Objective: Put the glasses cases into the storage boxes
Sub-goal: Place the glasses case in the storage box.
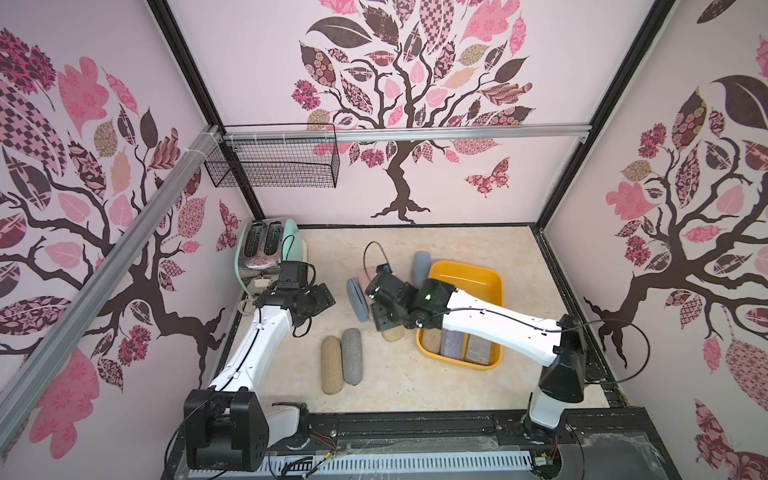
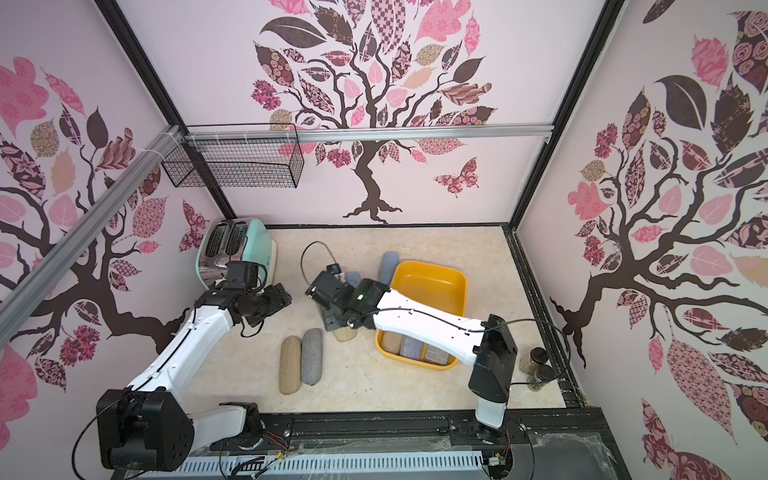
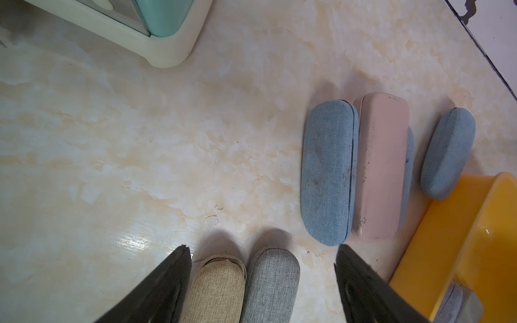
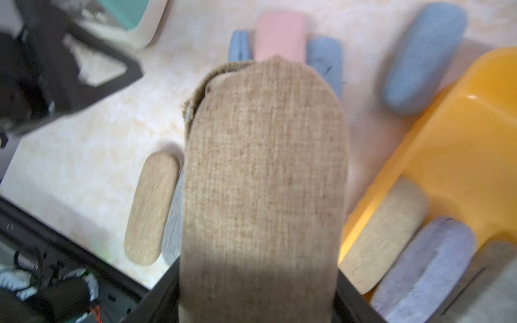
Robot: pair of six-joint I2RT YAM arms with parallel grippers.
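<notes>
A tan glasses case (image 4: 263, 179) sits lengthwise between the fingers (image 4: 351, 299) of the right gripper (image 1: 385, 322), which are closed against its two long sides. The wrist picture is blurred, and one end of the fabric cover looks frayed. In both top views only the case's near end (image 2: 345, 333) shows from under the gripper, just beside the long wall of the yellow tub (image 1: 469, 286), outside it. The case is held clear of the tabletop. Inside the tub, at its near end, three cases lie side by side: a sandy case (image 1: 432, 338), a lavender case (image 1: 452, 343) and a greyish case (image 1: 478, 347). The far half of the tub is bare. A slim blue case (image 1: 421, 266) lies against the tub's far corner, outside it. Just beyond the right gripper lies a pink case (image 3: 382, 165) with a broad blue case (image 3: 328, 173) against one long side and another blue one partly hidden on the other. Nearer the robot, a loose tan case (image 1: 331, 365) and a grey case (image 1: 352, 356) lie touching, parallel, well apart from the tub. The left gripper (image 1: 322, 297) hovers near the toaster (image 1: 266, 245) with its fingers (image 3: 167, 288) spread wide and nothing between them. A black wire basket (image 1: 274, 162) hangs on the back rail.
</notes>
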